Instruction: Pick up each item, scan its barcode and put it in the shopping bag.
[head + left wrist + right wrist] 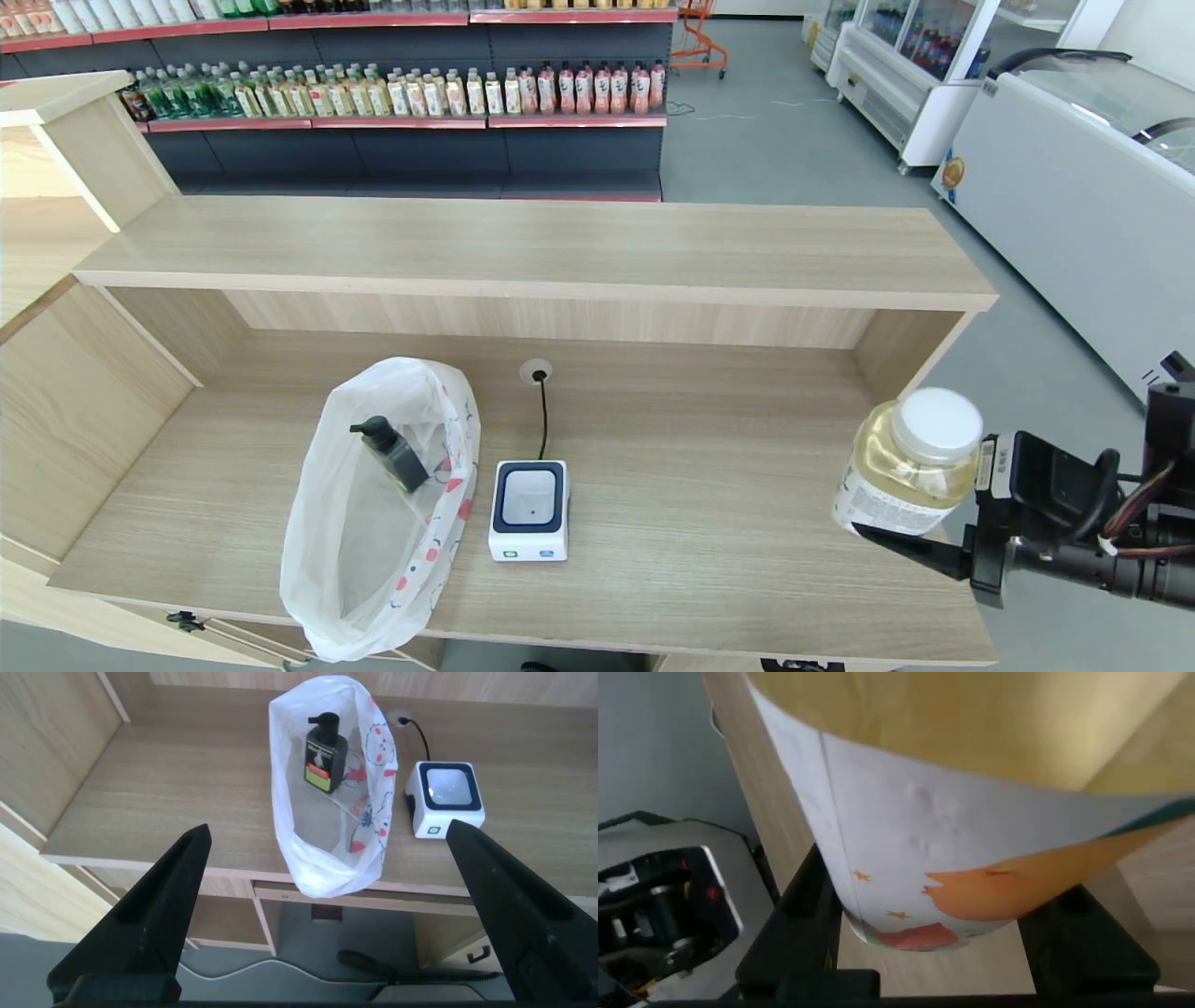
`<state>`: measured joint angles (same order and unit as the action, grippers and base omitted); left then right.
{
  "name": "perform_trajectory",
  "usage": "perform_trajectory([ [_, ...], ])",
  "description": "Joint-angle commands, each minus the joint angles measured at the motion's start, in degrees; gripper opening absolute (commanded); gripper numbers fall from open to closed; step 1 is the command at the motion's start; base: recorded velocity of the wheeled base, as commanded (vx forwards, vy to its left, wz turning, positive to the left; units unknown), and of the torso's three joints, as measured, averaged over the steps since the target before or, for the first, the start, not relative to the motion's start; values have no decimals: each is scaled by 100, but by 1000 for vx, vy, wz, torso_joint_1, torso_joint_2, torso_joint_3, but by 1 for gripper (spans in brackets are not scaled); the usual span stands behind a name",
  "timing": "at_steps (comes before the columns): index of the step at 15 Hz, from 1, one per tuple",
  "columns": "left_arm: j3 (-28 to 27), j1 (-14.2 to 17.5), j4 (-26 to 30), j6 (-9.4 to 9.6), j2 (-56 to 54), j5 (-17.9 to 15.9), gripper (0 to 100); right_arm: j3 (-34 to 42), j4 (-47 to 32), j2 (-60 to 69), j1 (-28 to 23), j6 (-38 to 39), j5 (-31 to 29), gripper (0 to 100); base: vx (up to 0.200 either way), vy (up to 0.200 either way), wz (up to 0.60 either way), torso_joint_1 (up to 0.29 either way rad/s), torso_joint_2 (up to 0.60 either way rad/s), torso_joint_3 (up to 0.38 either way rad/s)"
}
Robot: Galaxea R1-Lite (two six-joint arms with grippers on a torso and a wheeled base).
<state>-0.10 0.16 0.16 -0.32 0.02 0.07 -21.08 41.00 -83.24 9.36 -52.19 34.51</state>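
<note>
My right gripper (910,537) squeezes a jar (910,462) with a white lid, well off to the right of the scanner (529,509). My left gripper (327,833) is spread wide and holds nothing. The bag (322,523) lies just left of the scanner, with a black pump bottle (392,453) inside. I think scanning comes next: I must carry the jar over the scanner, barcode facing it.

1. A light wood-grain tabletop (728,504) is stretching across a recessed counter, with wooden walls rising at its back and sides.
2. A white plastic shopping bag (322,523) with red spots is lying open on the left part, one end hanging over the near edge.
3. A white barcode scanner (529,511) is sitting just right of the bag, window facing up.
4. A black cable (543,411) is running from the scanner back into a round hole (536,371).
</note>
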Motion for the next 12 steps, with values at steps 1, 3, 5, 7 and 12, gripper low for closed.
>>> perform_trajectory([
  [1,1,2,2,-3,-2,1,100,-116,365,-17,-13,-477,-208,0,0,0,0,0,0,0],
  [3,1,2,2,-3,-2,1,100,-98,1095,-131,66,-626,-234,0,0,0,0,0,0,0],
  [5,1,2,2,-3,-2,1,100,-107,1341,-61,162,-644,-287,0,0,0,0,0,0,0],
  [7,1,2,2,-3,-2,1,100,-28,1402,97,162,-1030,-340,0,0,0,0,0,0,0],
  [12,1,2,2,-3,-2,1,100,368,1385,466,224,-1206,-700,0,0,0,0,0,0,0],
])
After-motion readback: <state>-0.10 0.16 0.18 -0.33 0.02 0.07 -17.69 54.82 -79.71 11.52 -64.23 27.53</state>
